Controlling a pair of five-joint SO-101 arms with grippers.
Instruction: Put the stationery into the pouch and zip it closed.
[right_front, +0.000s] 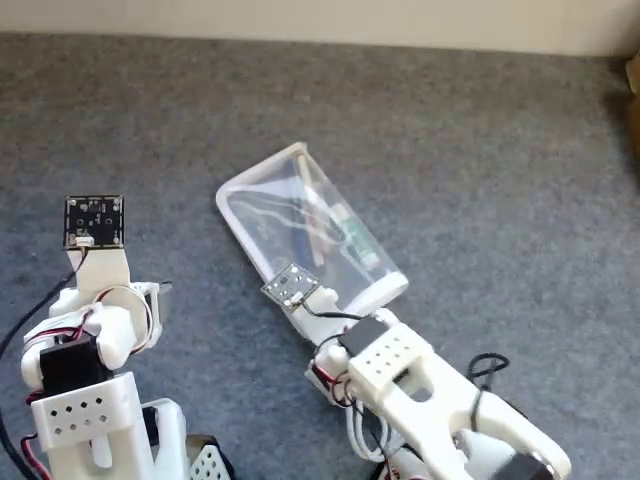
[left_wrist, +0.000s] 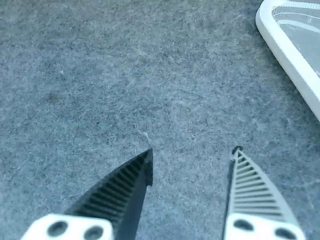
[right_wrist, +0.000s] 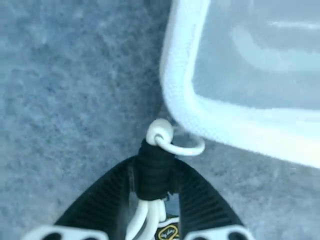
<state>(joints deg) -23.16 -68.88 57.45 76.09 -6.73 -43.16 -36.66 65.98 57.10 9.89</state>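
A clear pouch (right_front: 300, 225) with a white edge lies at an angle in the middle of the grey carpet, with pens and other stationery (right_front: 350, 238) inside it. At the pouch's near corner (right_wrist: 180, 95), my right gripper (right_wrist: 156, 162) is shut on the black zipper pull (right_wrist: 154, 172). The pull carries a white bead (right_wrist: 160, 131) and a ring (right_wrist: 184, 148). Off to the left of the pouch, my left gripper (left_wrist: 192, 152) hangs open over bare carpet, holding nothing. The pouch's edge (left_wrist: 292, 55) shows beyond it.
The right arm (right_front: 400, 370) comes in from the near right and the left arm (right_front: 90, 340) stands at the near left. Grey carpet (right_front: 480, 150) stretches to a pale wall strip (right_front: 300, 20) at the far side.
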